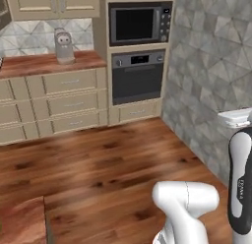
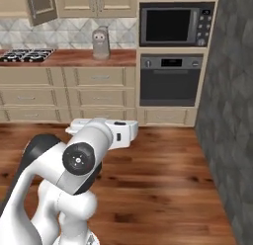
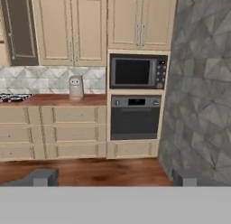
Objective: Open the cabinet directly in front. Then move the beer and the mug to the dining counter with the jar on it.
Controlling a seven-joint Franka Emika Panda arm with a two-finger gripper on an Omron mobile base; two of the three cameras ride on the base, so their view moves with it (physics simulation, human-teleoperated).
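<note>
You have the gripper (image 3: 113,177) standing wide open with nothing between its jaws: in the hand view the two dark finger tips (image 3: 41,177) rise at the lower left and lower right, far apart, over bare wood floor (image 3: 97,170). Ahead of it, across the upper half of that view, you see the cabinet (image 3: 71,29), beige with two tall raised-panel doors shut and their silver bar handles meeting at the centre; a second pair of doors (image 3: 140,20) sits to its right above the microwave (image 3: 137,71). At the upper left edge a darker door (image 3: 18,29) hangs swung open. Below the cabinet runs a wood worktop (image 3: 58,100) carrying a small pale grey appliance (image 3: 76,86) at centre left, with the black hob (image 3: 11,98) at the far left edge. Under the microwave is the oven (image 3: 135,117), and a grey stone wall (image 3: 198,83) takes the right side. In the right base view the white arm (image 2: 74,165) bends up from the lower left, its hand at mid-frame pointing forward, well apart from the drawers (image 2: 99,96). In the left base view a corner of reddish-brown wood top (image 1: 22,221) shows at the lower left; you cannot tell if it is the dining counter.
</note>
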